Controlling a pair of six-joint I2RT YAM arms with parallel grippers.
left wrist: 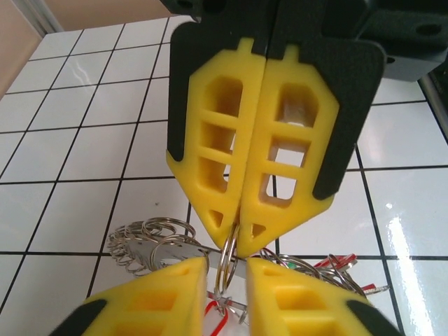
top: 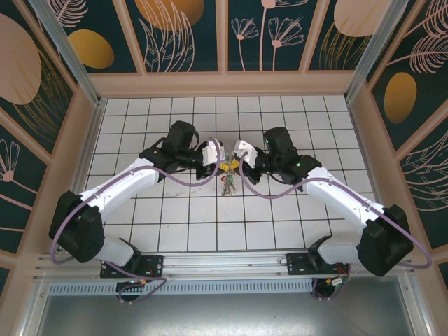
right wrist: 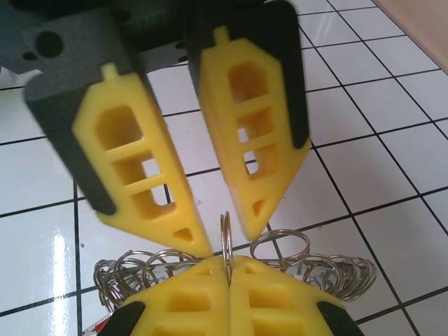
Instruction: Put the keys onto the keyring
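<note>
My right fingers [right wrist: 189,297] are pressed together, pinching the keyring [right wrist: 226,234], a thin wire ring standing on edge over the middle of the desk [top: 175,231]. Its flat faces look sideways and its edge points straight at my left fingers [right wrist: 133,168]. Those are spread a little, one tip on either side of the ring, not clearly touching it. The keys [top: 227,184] bunch just beneath. I judge the left fingers need only close.
</note>
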